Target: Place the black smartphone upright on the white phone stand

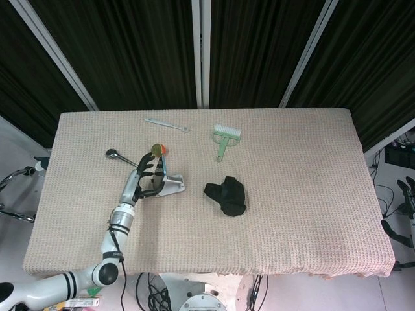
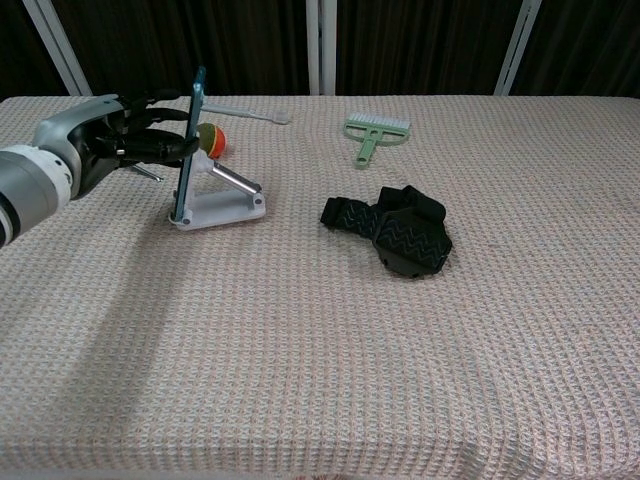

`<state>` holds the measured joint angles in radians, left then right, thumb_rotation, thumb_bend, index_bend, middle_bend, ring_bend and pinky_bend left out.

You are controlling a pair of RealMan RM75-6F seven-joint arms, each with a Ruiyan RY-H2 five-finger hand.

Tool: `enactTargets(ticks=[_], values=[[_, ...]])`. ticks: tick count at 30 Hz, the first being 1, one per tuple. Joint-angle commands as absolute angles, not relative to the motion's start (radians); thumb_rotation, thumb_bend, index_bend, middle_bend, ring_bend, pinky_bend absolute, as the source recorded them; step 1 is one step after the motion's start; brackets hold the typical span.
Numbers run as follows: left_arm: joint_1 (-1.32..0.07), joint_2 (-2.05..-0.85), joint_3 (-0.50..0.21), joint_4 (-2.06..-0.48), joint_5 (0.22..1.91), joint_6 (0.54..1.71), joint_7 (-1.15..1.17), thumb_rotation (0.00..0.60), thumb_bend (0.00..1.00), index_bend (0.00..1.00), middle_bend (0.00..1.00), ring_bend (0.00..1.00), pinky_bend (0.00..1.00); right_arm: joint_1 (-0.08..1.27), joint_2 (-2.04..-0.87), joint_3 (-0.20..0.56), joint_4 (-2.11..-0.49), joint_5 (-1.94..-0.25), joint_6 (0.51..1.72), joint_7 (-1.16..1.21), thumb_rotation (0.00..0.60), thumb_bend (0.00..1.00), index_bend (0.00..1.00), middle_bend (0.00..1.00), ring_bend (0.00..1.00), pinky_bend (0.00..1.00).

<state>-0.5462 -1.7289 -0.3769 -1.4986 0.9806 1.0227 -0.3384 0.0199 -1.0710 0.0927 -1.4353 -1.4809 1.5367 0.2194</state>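
Observation:
The black smartphone [image 2: 190, 140], edge-on with a teal rim, stands with its lower edge in the white phone stand [image 2: 225, 208] and leans back against the stand's prop. My left hand [image 2: 110, 140] is just left of it, with fingers reaching onto the phone's upper part and holding it. In the head view the left hand [image 1: 146, 178] covers only a small part of the phone [image 1: 161, 170], and the stand [image 1: 173, 186] pokes out to its right. My right hand [image 1: 408, 194] shows only at the far right edge, off the table, too small to read.
A black strap bundle [image 2: 395, 230] lies right of the stand. Behind the phone sits an orange-green ball [image 2: 212, 141]. A green brush [image 2: 372, 130] and a thin white utensil [image 2: 245, 113] lie at the back. A metal tool [image 1: 117, 155] lies left of the hand.

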Motion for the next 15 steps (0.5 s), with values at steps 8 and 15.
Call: enactTargets(ticks=[8, 15], values=[[-0.510, -1.677, -0.337, -1.555, 1.088, 1.047, -0.378, 0.600, 0.32, 0.03, 0.04, 0.09, 0.23, 0.023, -1.071, 0.095, -1.438, -1.484, 1.538, 0.216, 0.600, 0.17, 0.00, 0.00, 0.00, 0.00], [-0.441, -1.573, -0.270, -1.653, 1.192, 1.093, -0.421, 0.600, 0.31, 0.03, 0.03, 0.08, 0.22, 0.027, -1.074, 0.096, -1.445, -1.489, 1.537, 0.206, 0.600, 0.17, 0.00, 0.00, 0.00, 0.00]])
